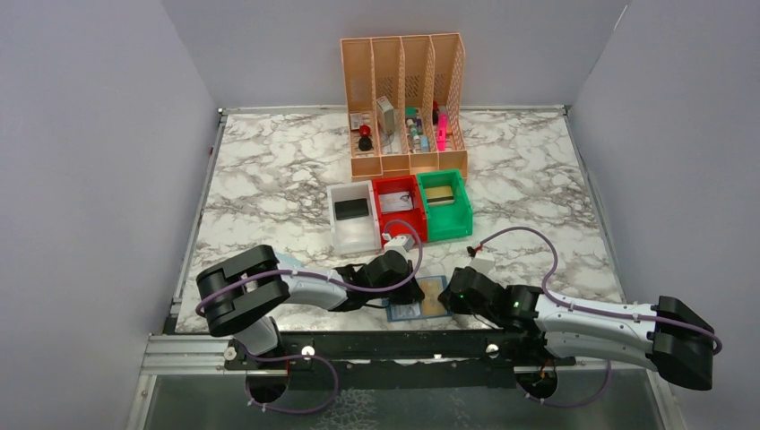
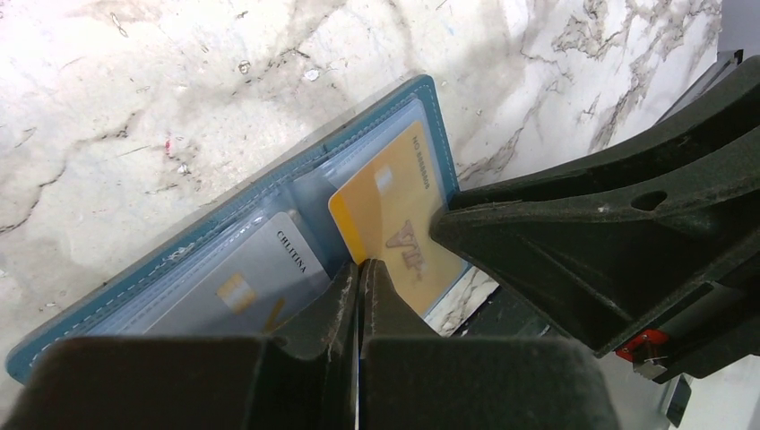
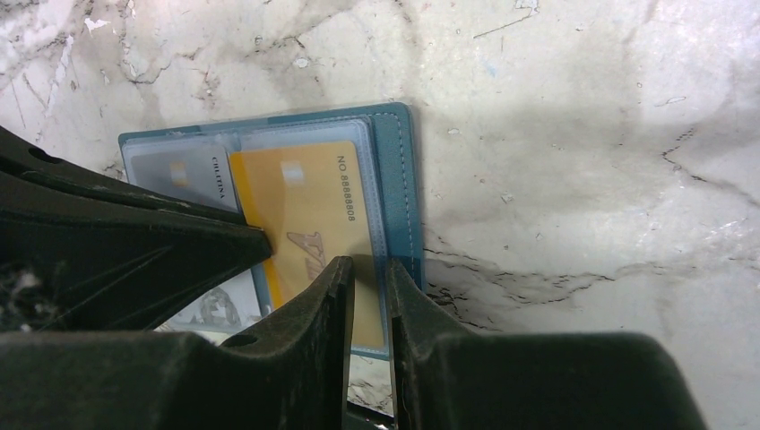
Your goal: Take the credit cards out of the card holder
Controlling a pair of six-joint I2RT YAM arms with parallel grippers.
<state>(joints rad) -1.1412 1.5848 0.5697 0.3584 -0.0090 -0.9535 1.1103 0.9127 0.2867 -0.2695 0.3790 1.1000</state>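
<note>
1 surface [image 1: 269,179] carries everything. At its 6 o'clock edge lies 1 card holder [image 3: 399,170], and 2 cards show in it: 1 gold credit card [image 3: 305,206] and 1 silvery-grey credit card [image 2: 251,269]. At 12 o'clock from it 3 bins stand in 1 row: 1 white bin [image 1: 354,240] with 1 dark item [image 1: 351,209], 1 red bin [image 1: 379,210] with 1 pale item [image 1: 397,202], 1 green bin [image 1: 448,224] with 1 tan item [image 1: 438,194]. Further toward 12 o'clock stands 1 peach mesh organizer [image 1: 403,54] with 4 compartments; the small things in them are too small to count. 2 arms carry 2 claws: 1 left claw [image 2: 360,269], 1 right claw [image 3: 369,269]
</note>
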